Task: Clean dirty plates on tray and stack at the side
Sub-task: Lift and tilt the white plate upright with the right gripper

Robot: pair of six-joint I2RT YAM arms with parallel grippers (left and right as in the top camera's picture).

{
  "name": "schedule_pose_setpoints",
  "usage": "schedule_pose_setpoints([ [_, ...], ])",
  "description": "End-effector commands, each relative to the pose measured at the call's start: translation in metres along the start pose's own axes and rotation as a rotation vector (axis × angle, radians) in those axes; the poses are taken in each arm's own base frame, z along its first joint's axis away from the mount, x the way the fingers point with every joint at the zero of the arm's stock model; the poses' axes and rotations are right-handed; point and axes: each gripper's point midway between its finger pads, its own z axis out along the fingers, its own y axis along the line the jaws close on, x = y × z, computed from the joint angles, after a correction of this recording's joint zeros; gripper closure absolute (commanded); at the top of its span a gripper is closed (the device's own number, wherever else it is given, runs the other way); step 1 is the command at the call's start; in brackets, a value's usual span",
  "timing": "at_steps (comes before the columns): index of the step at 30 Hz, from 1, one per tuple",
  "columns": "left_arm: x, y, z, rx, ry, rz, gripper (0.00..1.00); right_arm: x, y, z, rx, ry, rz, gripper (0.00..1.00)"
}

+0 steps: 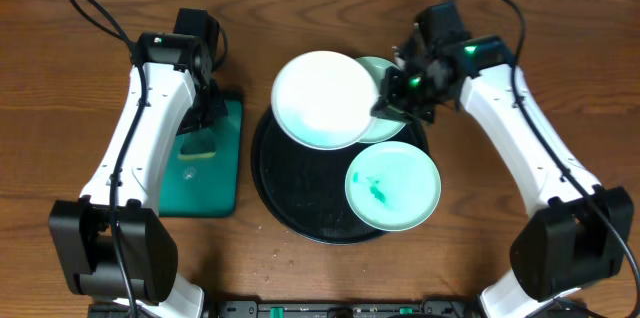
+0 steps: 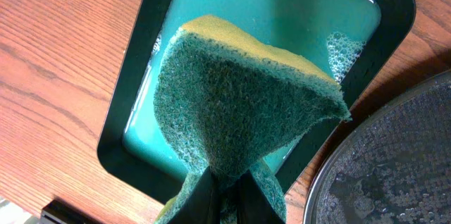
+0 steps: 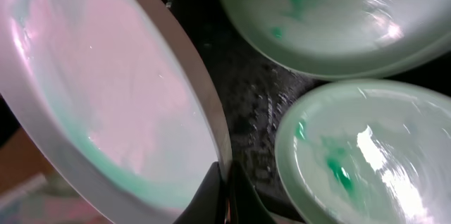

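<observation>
Currently right end effector point(image 3: 224, 182) clamps the white plate point(image 1: 322, 98) — tilted, rim-held, over the tray point(image 1: 288, 190) — left end effector point(image 2: 224, 190) pinches sponge point(image 2: 239, 97).

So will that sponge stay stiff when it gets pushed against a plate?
Probably floppy: the sponge folds where the left gripper pinches it. Likely wet and somewhat slippery too, since foamy water sits in the teal tray beneath it.
</observation>
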Motion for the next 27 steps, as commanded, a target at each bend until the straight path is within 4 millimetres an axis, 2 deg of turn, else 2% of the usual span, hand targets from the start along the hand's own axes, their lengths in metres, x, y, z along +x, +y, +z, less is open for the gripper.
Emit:
schedule_pose_setpoints([
  [1, 0.002, 0.002, 0.005, -0.012, 0.018, 0.006, 0.93, 0.006, -0.033, -0.017, 0.095, 0.006, 0.196, 0.99],
  [4, 0.002, 0.002, 0.005, -0.012, 0.018, 0.006, 0.93, 0.017, -0.05, -0.023, 0.154, 0.047, 0.224, 0.98],
  [7, 0.003, 0.002, 0.005, -0.014, 0.021, 0.007, 0.93, 0.032, -0.05, -0.024, 0.146, 0.118, 0.161, 0.99],
  [9, 0.004, 0.003, 0.005, -0.016, 0.024, 0.008, 0.93, 0.044, -0.04, -0.024, 0.082, 0.182, 0.107, 0.99],
  [12, 0.004, 0.003, 0.005, -0.016, 0.025, 0.008, 0.93, 0.055, -0.011, -0.026, -0.094, 0.25, -0.023, 0.98],
  [20, 0.005, 0.003, 0.005, -0.019, 0.03, 0.009, 0.93, 0.066, 0.056, -0.023, -0.381, 0.266, -0.26, 0.99],
  [21, 0.005, 0.004, 0.005, -0.019, 0.031, 0.01, 0.93, 0.065, 0.065, -0.022, -0.417, 0.252, -0.31, 0.98],
  [24, 0.005, 0.004, 0.005, -0.019, 0.031, 0.01, 0.93, 0.057, 0.076, -0.018, -0.431, 0.198, -0.387, 0.98],
  [27, 0.005, 0.003, 0.005, -0.019, 0.031, 0.009, 0.93, 0.036, 0.073, -0.007, -0.343, 0.092, -0.434, 0.98],
])
